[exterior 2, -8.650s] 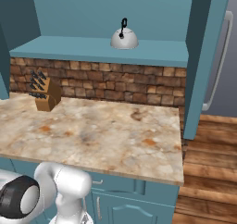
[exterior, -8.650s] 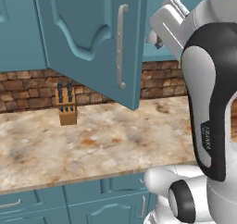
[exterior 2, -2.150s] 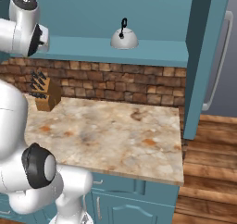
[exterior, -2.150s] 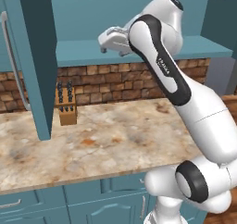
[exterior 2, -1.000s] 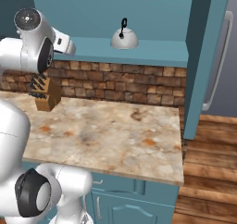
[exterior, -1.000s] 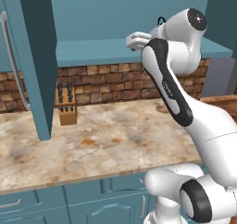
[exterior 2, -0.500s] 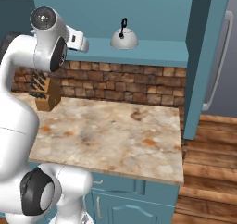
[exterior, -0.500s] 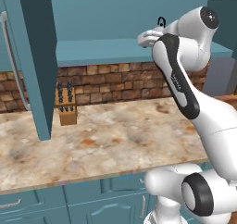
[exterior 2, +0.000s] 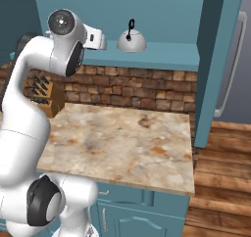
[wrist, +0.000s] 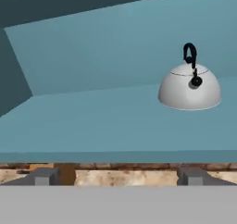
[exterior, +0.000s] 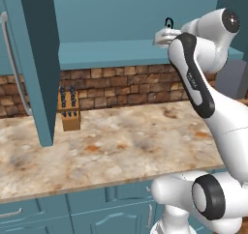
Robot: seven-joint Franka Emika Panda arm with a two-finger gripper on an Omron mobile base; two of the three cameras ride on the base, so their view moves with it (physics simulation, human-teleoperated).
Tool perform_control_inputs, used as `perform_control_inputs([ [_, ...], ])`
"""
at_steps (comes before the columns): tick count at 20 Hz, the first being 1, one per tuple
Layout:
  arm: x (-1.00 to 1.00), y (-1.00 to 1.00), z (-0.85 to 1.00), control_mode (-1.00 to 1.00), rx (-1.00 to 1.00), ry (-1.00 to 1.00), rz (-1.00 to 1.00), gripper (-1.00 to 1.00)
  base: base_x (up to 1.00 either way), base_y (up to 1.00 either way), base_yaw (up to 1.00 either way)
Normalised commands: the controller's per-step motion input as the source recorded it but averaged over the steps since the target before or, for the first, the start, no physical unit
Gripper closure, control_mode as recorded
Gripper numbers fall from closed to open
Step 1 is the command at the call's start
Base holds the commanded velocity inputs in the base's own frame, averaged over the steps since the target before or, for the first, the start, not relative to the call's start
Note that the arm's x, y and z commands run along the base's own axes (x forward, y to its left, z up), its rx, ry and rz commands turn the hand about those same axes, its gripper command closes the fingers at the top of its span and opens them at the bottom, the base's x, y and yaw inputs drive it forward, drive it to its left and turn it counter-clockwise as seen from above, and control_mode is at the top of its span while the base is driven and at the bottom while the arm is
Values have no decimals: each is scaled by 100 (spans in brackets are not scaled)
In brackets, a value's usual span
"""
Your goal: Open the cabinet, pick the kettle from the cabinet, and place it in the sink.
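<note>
- The cabinet (exterior 2: 162,15) is seen open, with its doors swung out to either side: one door (exterior: 34,59) stands at the left of the left base view, the other (exterior 2: 218,59) at the right of the right base view.
- The kettle (exterior 2: 131,41) is seen upright on the cabinet's bottom shelf (exterior 2: 166,52), towards the shelf's right-hand part in the right base view.
- In the hand view, the kettle (wrist: 190,86) is placed up and to the right of centre, with its black handle (wrist: 190,54) on top.
- The gripper (exterior 2: 100,40) is held at shelf height, just left of the kettle and apart from it.
- In the hand view the fingertips (wrist: 44,176) are set wide apart at the bottom, with nothing between them; the gripper (wrist: 115,177) is fully spread and nothing is held.
- In the left base view only the kettle's handle (exterior: 168,23) can be made out above the gripper (exterior: 162,36).
- A knife block (exterior: 69,109) is seen on the counter (exterior: 121,146), against the brick wall (exterior: 126,85).
</note>
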Motion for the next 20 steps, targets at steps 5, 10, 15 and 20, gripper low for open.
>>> perform_control_inputs([
  [5,16,-38,4,-100,-9,-7,0,-100,0,0,0],
  [10,28,-29,10,-100,-10,-1,-5,-100,0,0,0],
  [15,25,-31,10,-100,-8,0,-6,-100,0,0,0],
  [20,28,-27,6,-100,-5,0,-9,-100,0,0,0],
])
